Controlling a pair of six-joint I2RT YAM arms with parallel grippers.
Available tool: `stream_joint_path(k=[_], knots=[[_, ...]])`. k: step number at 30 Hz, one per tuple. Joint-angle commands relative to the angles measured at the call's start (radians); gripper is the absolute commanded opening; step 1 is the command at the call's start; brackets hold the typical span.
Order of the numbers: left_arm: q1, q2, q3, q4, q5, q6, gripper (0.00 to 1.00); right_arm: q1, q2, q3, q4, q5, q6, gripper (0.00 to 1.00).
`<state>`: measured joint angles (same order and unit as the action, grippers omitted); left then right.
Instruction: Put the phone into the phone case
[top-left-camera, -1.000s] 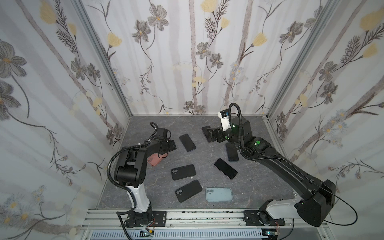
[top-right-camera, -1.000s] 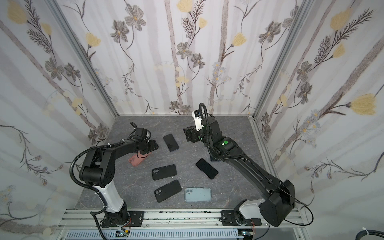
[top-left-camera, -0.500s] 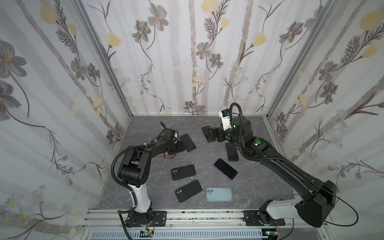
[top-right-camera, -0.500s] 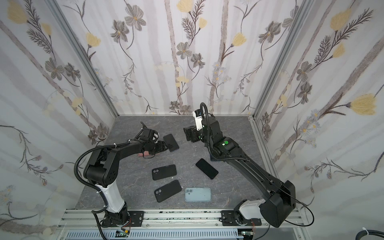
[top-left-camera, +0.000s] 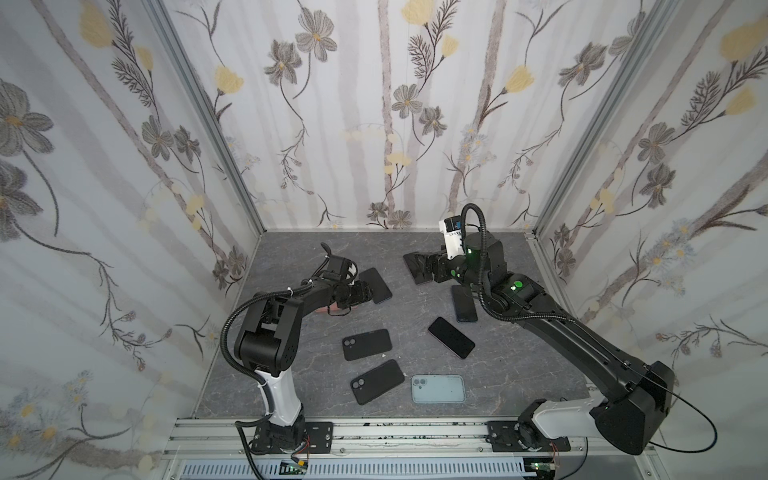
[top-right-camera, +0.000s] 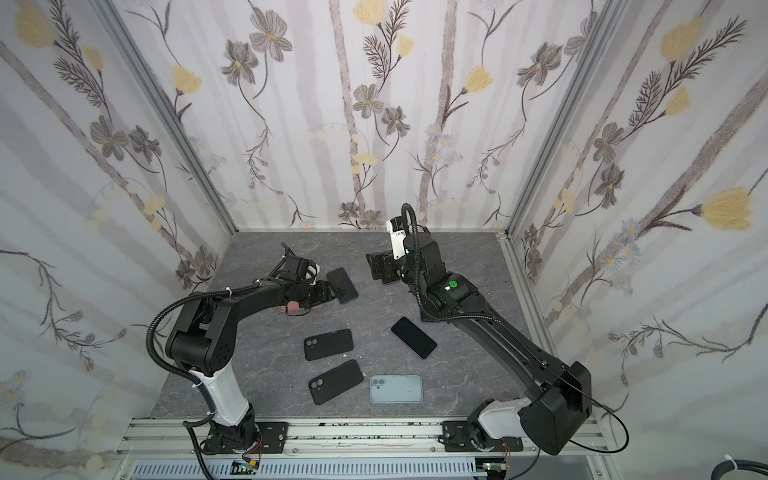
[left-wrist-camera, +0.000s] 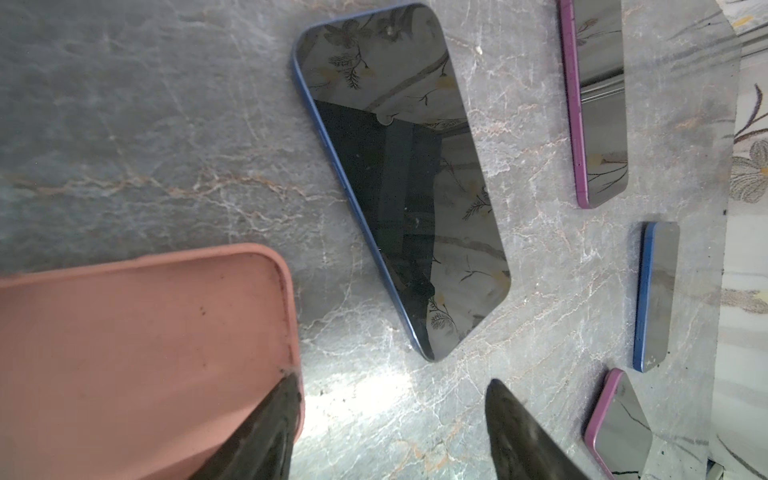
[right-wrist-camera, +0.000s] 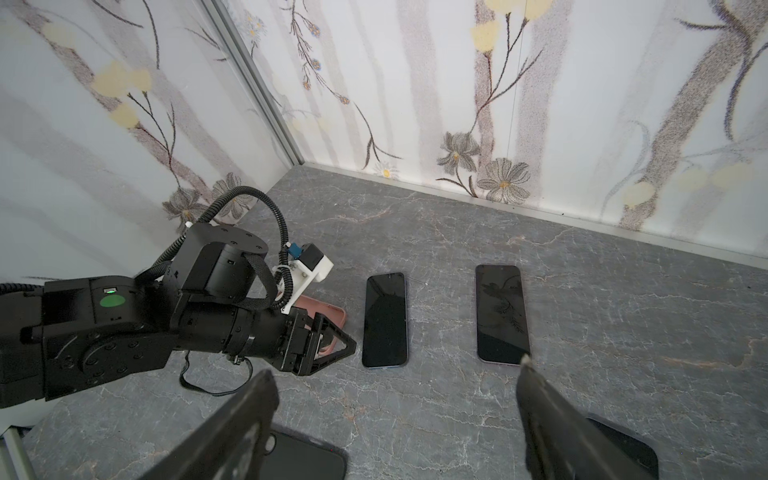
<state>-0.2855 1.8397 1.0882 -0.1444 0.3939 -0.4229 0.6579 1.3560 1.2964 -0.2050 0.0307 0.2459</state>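
A pink phone case (left-wrist-camera: 137, 353) lies open side up on the grey floor, mostly under my left arm in both top views (top-left-camera: 332, 309). A dark phone (left-wrist-camera: 399, 178) with a blue edge lies screen up just beyond it (top-left-camera: 376, 284). My left gripper (left-wrist-camera: 392, 386) is open and low over bare floor between case and phone (top-left-camera: 365, 293); one finger (left-wrist-camera: 274, 428) overlaps the case's corner. My right gripper (right-wrist-camera: 395, 370) is open and empty (top-left-camera: 432, 270). A second dark phone (right-wrist-camera: 500, 313) lies just beyond its fingertips.
Two black cases (top-left-camera: 366, 344) (top-left-camera: 377, 386) and a pale blue-grey one (top-left-camera: 437, 388) lie toward the front. More phones lie at mid-floor (top-left-camera: 451, 336) and under my right arm (top-left-camera: 463, 305). Flowered walls close the back and both sides.
My left gripper has moved right, from above the pink case to the near end of the blue-edged phone. The right arm has hardly moved.
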Motion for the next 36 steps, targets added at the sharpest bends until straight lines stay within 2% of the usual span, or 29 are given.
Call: stream_joint_path(k=[1, 7, 13, 19, 24, 36], knots=[[-0.001, -0.021, 0.020, -0.008, -0.011, 0.016, 0.70, 0.003, 0.010, 0.024, 0.018, 0.003, 0.010, 0.88], [-0.001, -0.118, 0.070, -0.065, -0.100, 0.093, 0.71, 0.008, 0.056, 0.082, 0.007, 0.017, 0.002, 0.88], [0.003, -0.259, 0.068, -0.009, -0.236, 0.131, 0.71, 0.033, 0.162, 0.240, -0.058, 0.015, -0.051, 0.88], [0.005, -0.406, 0.050, 0.050, -0.291, 0.193, 0.73, 0.064, 0.265, 0.347, -0.097, 0.046, -0.094, 0.89], [0.007, -0.468, 0.044, 0.040, -0.330, 0.239, 0.73, 0.081, 0.359, 0.454, -0.146, 0.047, -0.122, 0.89], [0.010, -0.729, -0.141, 0.150, -0.446, 0.315, 0.75, 0.103, 0.593, 0.728, -0.268, 0.006, -0.193, 0.91]])
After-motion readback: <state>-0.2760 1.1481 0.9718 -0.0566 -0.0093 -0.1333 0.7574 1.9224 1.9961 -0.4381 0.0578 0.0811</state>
